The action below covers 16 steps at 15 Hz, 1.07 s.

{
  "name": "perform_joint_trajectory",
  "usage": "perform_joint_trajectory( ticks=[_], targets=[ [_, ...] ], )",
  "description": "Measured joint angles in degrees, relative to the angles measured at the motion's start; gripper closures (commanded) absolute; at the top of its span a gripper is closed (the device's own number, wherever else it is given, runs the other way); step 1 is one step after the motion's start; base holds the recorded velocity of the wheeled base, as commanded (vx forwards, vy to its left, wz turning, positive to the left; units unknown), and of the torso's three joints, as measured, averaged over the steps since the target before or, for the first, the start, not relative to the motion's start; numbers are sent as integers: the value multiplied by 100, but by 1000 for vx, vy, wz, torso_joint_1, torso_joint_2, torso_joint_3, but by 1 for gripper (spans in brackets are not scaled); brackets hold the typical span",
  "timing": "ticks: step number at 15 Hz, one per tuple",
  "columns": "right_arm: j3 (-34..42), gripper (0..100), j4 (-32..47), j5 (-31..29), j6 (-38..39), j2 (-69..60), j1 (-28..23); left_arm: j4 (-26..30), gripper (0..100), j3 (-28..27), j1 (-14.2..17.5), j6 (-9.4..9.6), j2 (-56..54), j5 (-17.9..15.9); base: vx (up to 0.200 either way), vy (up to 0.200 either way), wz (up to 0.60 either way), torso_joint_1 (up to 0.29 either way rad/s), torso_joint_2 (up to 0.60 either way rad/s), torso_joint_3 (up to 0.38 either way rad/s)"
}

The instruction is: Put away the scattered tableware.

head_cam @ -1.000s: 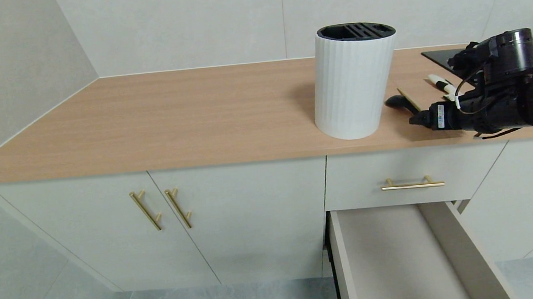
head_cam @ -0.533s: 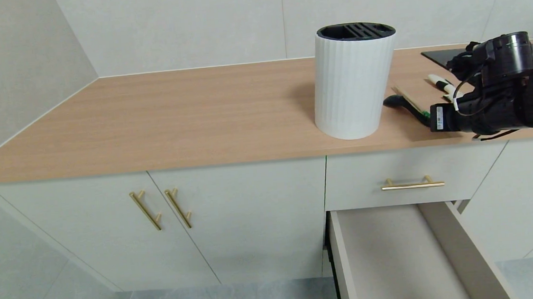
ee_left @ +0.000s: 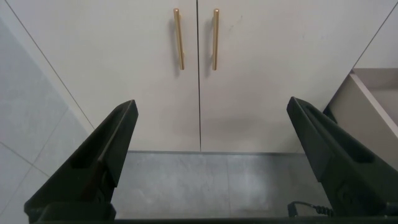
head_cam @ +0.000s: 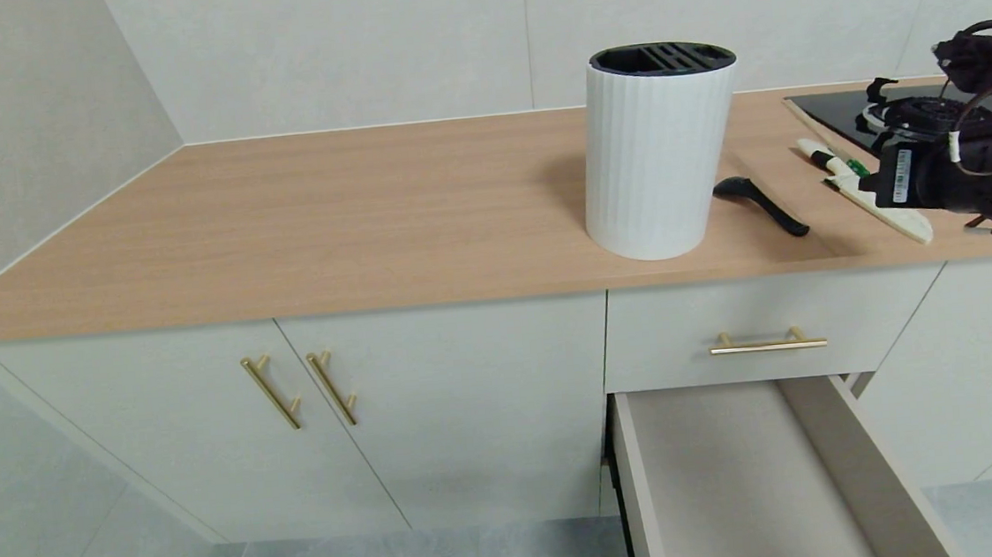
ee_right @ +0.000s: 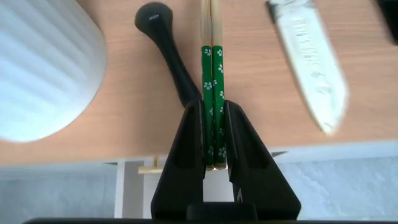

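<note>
My right gripper is shut on a pair of wooden chopsticks with green flowered bands. In the head view it hovers over the counter's right end, with the chopsticks pointing back toward the stove. Under and beside them on the counter lie a black spoon and a white knife. The white ribbed holder with a black slotted top stands left of the spoon. My left gripper hangs open, low in front of the cabinet doors.
A black stove sits at the counter's back right. Below the counter a drawer is pulled out, under a closed drawer with a gold handle. Two cabinet doors with gold handles are closed.
My right gripper has moved right and back from beside the holder, carrying the chopsticks with it. The black spoon and the white knife now lie uncovered.
</note>
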Motion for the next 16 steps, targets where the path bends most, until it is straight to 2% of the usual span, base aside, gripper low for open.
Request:
perform_joint_trajectory(
  ticks=[5,7,10,16],
  targets=[
    [985,100,55,329,33,-1326,-11,0,0,0,0,0,0,0,0,0,0,0,0,0],
    [1217,100,624,506,30,-1844,-11,0,0,0,0,0,0,0,0,0,0,0,0,0],
    [1290,100,1685,1579,-15,-2470,2,0,0,0,-2,0,0,0,0,0,0,0,0,0],
    [1285,100,3209,2249,-1207,-2867,247,0,0,0,0,-2,0,0,0,0,0,0,0,0]
  ],
)
